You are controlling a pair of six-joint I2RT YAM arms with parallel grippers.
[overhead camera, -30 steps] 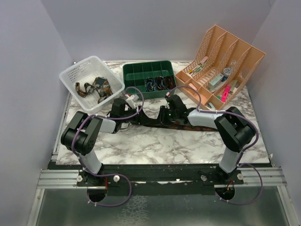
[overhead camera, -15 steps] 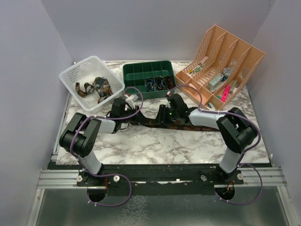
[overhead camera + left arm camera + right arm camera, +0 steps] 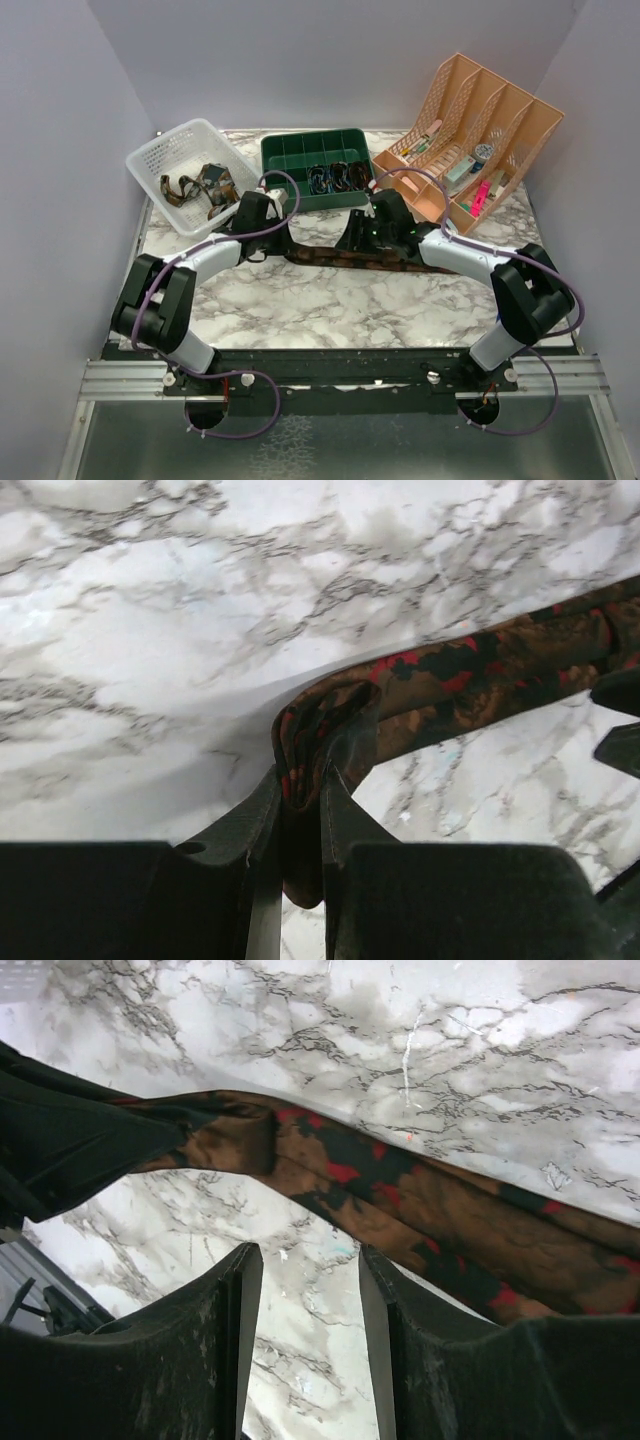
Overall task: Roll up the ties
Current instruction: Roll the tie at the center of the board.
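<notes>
One tie (image 3: 330, 257) lies stretched across the table (image 3: 330, 310) between the two grippers. The left gripper (image 3: 300, 770) is clenched on the tie's folded end (image 3: 450, 680). The right gripper (image 3: 310, 1260) is released, jaws apart, just beside the tie (image 3: 400, 1190). Behind are one basket (image 3: 150, 160) holding a tangle of loose ties (image 3: 200, 185), too jumbled to count, one tray (image 3: 280, 145) with about three rolled ties (image 3: 338, 177), and one organizer (image 3: 500, 110).
</notes>
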